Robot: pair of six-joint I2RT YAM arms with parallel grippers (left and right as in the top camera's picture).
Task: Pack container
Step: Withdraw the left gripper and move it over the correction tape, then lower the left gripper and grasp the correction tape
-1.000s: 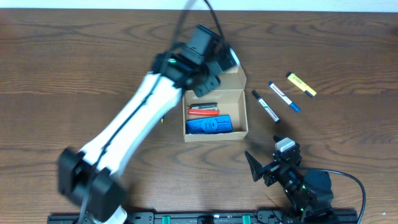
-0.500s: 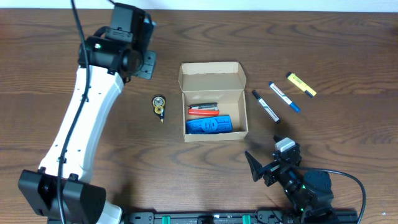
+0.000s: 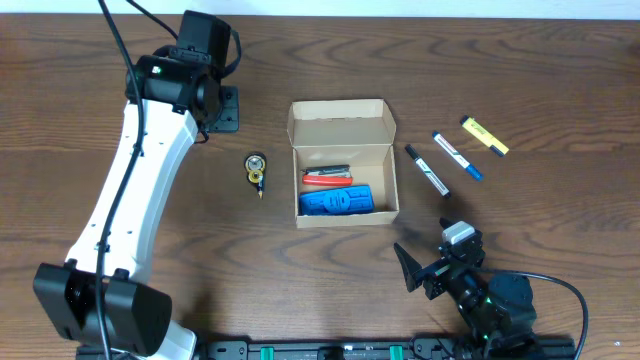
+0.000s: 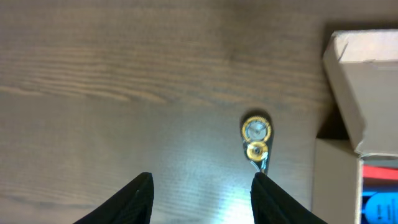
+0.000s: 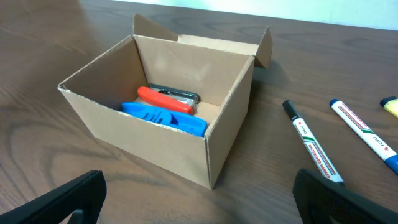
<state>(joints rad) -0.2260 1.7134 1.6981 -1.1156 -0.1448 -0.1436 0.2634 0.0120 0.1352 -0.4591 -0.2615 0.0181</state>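
I am looking down on a dark brown wood-grain table (image 3: pixel 520 60). A small tan cardboard box (image 3: pixel 345 219) is sitting near the middle of it, with its flap lid (image 3: pixel 338 122) lying open toward the far edge. On the side toward the left edge, apart from the box, a small gold-wheeled roller (image 3: pixel 257 168) is lying flat; I cannot tell what kind it is. Toward the right edge three pens are lying in a slanted row, none of them touching. A black marker (image 3: pixel 426 170) is lying just beside the box. A white marker with blue ends (image 3: pixel 456 155) is lying next to it. A yellow highlighter (image 3: pixel 484 136) is lying farthest out, nearest the far right corner.
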